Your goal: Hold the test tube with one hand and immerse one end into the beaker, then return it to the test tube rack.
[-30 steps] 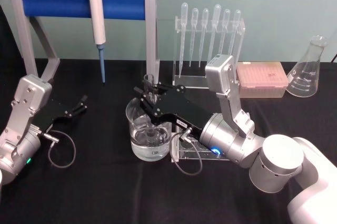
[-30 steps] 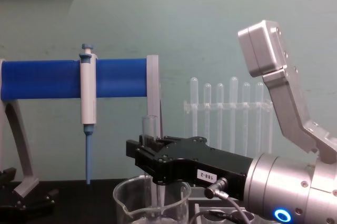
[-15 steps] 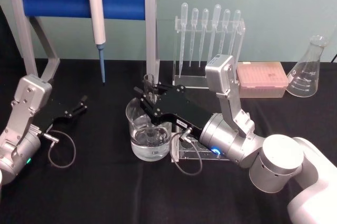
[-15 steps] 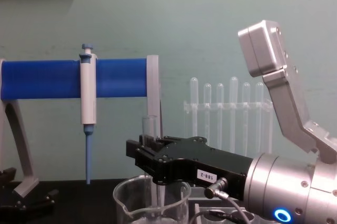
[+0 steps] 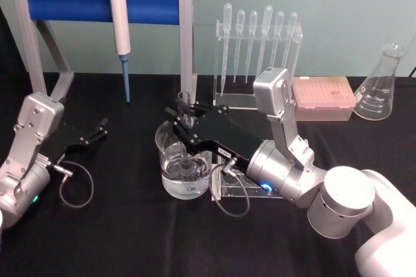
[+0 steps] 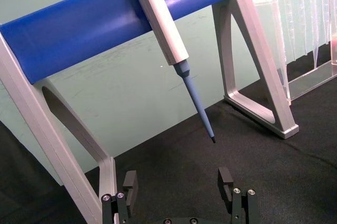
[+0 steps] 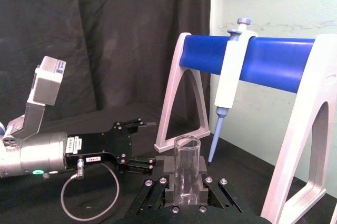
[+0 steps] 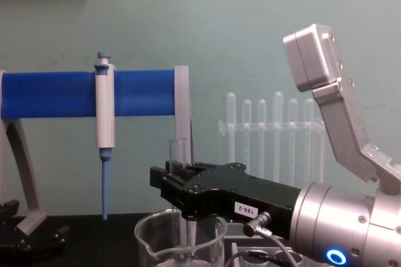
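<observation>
My right gripper (image 5: 184,119) is shut on the test tube (image 5: 184,103), a clear glass tube held upright over the beaker (image 5: 184,160). The tube's open rim (image 8: 178,143) sticks up above the black fingers, and its lower end reaches down inside the beaker (image 8: 182,242), which holds some clear liquid. In the right wrist view the test tube (image 7: 186,169) stands clamped between the pads. My left gripper (image 5: 97,129) rests open on the black table at the left, well clear of the beaker; in its own wrist view the left gripper (image 6: 179,179) has nothing between its fingers.
A blue-barred stand (image 5: 97,0) holds a white-and-blue pipette (image 5: 119,26) at the back left. A clear rack of plastic droppers (image 5: 260,43), a pink tip box (image 5: 323,97) and a conical flask (image 5: 379,85) stand at the back right. A clear acrylic rack (image 5: 237,188) lies beside the beaker.
</observation>
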